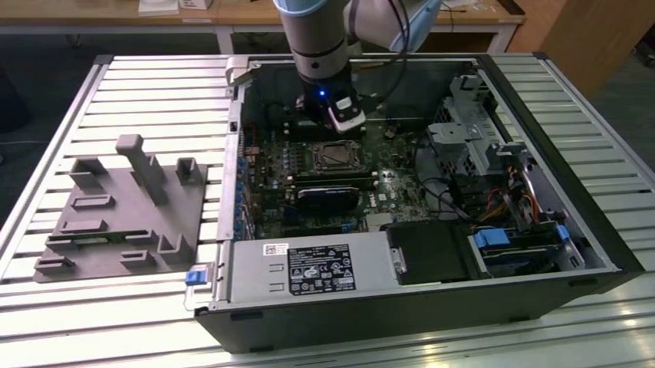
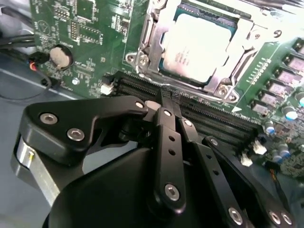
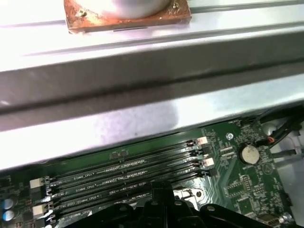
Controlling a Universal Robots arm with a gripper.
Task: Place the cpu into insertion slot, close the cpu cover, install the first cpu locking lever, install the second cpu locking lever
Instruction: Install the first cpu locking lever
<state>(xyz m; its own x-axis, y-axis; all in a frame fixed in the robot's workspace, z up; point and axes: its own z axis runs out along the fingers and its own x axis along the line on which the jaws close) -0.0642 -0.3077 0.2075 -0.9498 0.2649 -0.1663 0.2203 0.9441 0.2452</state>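
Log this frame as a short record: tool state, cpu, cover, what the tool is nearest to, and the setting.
tool: shut, holding nothing
cpu: lying flat inside the cover's window
cpu cover: down over the cpu
nearest to tool: memory slots, beside the cpu cover
setting: open computer case on a slatted table
grey fixture: on the table, at the exterior view's left of the case
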